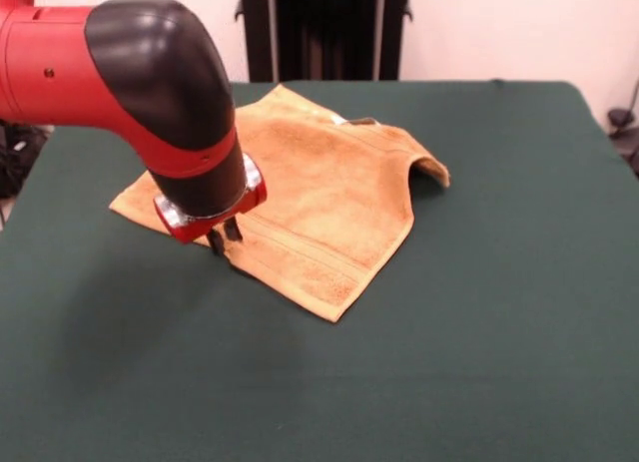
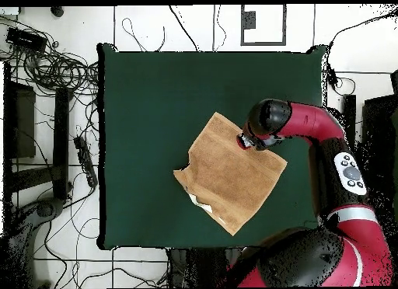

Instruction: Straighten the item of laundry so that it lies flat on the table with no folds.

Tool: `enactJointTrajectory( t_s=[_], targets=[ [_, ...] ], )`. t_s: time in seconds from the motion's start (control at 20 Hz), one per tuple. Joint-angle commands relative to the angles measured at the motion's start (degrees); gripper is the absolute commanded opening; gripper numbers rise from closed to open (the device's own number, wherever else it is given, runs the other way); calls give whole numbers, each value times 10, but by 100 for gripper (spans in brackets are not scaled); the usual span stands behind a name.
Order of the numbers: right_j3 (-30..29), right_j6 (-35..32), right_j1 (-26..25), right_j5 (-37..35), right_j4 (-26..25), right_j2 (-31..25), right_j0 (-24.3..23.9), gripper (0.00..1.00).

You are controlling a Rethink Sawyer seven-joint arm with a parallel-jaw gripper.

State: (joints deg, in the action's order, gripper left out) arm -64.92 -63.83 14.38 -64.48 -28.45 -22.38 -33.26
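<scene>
The orange-tan towel lies on the dark green table, mostly spread out, turned like a diamond. Its far right corner is humped up and folded under, and a small white tag shows at the far edge. In the overhead view the towel has that folded corner at its left. My gripper reaches down at the towel's near left edge, shut on that edge and low at the table. In the overhead view my gripper is at the towel's upper right edge, mostly hidden by the arm.
The red and black arm comes in from the upper left and hides part of the towel's left side. Bare green cloth surrounds the towel. Cables and stands lie on the floor beside the table.
</scene>
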Motion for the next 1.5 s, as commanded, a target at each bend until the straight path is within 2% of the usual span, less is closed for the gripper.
enactJointTrajectory(
  t_s=[0.05, 0.45, 0.9, 1.5],
  targets=[
    [34, 264, -155, 175, -152, -61, 29, 0],
    [79, 225, -148, 144, -165, -59, 51, 0],
    [116, 254, -154, 114, -171, -74, 58, 0],
    [162, 325, -161, 66, -195, -98, 68, 0]
  ],
)
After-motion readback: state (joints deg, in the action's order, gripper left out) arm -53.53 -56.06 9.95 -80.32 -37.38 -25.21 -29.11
